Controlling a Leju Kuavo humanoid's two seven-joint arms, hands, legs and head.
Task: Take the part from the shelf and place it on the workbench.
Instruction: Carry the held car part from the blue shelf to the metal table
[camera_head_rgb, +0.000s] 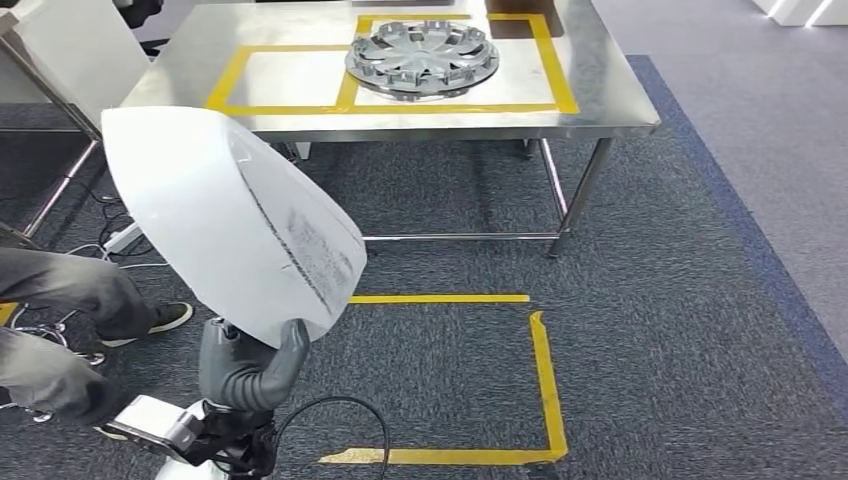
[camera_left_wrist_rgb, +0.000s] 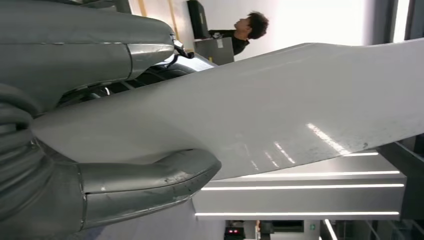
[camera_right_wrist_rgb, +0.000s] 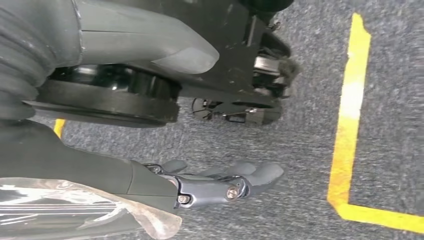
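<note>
The part is a large white curved panel (camera_head_rgb: 230, 220), standing up from my left hand (camera_head_rgb: 250, 365), which grips its lower edge near the bottom left of the head view. In the left wrist view the thumb (camera_left_wrist_rgb: 150, 180) presses on the panel's (camera_left_wrist_rgb: 280, 110) glossy face. The steel workbench (camera_head_rgb: 300, 30) stands ahead, beyond a stretch of carpet, with two yellow-taped rectangles (camera_head_rgb: 228, 80) on top. My right hand (camera_right_wrist_rgb: 200, 187) hangs over the carpet with its fingers apart and nothing in it.
A silver wheel cover (camera_head_rgb: 422, 57) lies in the bench's right taped rectangle. A person's legs (camera_head_rgb: 70, 290) are close on my left, beside a metal frame (camera_head_rgb: 55, 190). Yellow floor tape (camera_head_rgb: 545, 390) marks a corner on the grey carpet. A black cable (camera_head_rgb: 340, 410) loops near my arm.
</note>
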